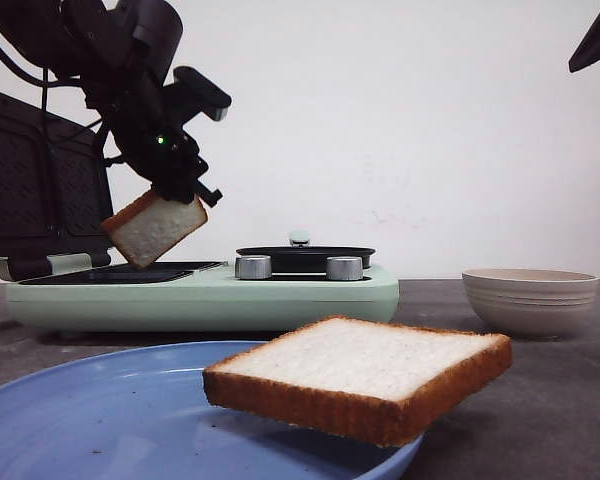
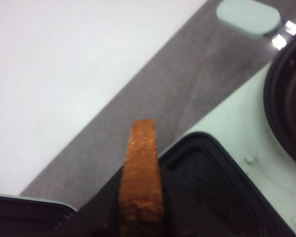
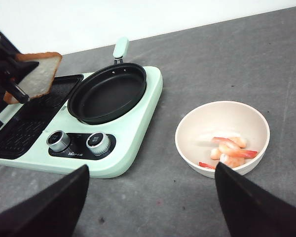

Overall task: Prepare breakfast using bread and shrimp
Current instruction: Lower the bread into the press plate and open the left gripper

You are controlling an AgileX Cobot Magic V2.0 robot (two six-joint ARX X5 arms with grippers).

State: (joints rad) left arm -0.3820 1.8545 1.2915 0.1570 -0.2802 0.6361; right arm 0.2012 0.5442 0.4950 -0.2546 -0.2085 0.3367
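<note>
Right wrist view, left hand (image 1: 175,190) grips bread slice (image 1: 154,228); appliance (image 3: 133,143) label unreadable.

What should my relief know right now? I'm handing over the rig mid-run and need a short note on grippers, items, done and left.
Left gripper: shut on a bread slice, held tilted above the grill plate of the green breakfast maker, not yet laid down.
Right gripper: open, empty, raised above the table near the bowl.
Second bread slice: on the rim of the blue plate, overhanging its edge.
Shrimp: in the beige bowl.
Frying pan: empty.
Done: first slice picked up.
Left: lay it on the grill, then second slice and shrimp.
</note>
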